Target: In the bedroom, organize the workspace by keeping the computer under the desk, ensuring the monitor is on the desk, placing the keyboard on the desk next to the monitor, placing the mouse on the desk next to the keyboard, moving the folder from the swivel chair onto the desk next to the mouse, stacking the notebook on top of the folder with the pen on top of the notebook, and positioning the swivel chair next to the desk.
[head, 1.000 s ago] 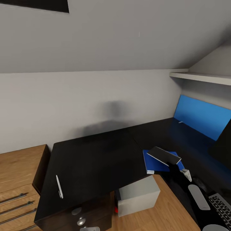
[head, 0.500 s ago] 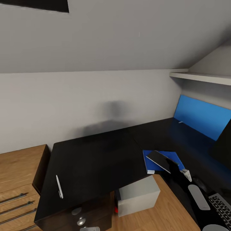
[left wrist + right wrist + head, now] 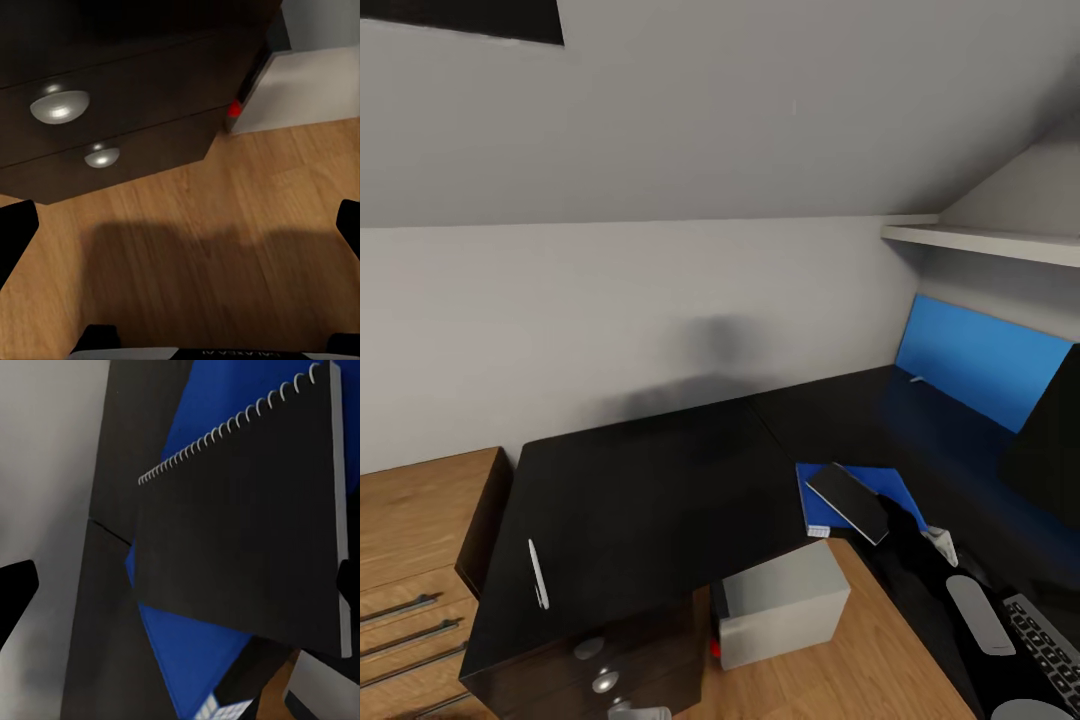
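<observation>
The dark spiral-bound notebook [image 3: 847,492] lies on the blue folder [image 3: 892,487] at the inner corner of the black desk [image 3: 660,500]. My right gripper [image 3: 898,522] is open just behind it. In the right wrist view its fingers [image 3: 16,592] stand wide on either side of the notebook [image 3: 247,525] and folder [image 3: 187,652]. The white pen [image 3: 538,573] lies on the desk's left wing. The grey computer [image 3: 785,605] stands under the desk. The monitor [image 3: 1050,450] and keyboard [image 3: 1045,640] are at the right. My left gripper [image 3: 180,232] is open over the floor. The swivel chair is out of view.
The dark drawer unit [image 3: 605,680] with round silver knobs [image 3: 60,105] stands beside the computer. Low oak cabinets [image 3: 410,560] stand left of the desk. A blue wall panel [image 3: 970,360] and a white shelf [image 3: 980,240] are at the back right.
The notebook has turned clockwise on the folder. The head view has shifted, so everything sits slightly further left.
</observation>
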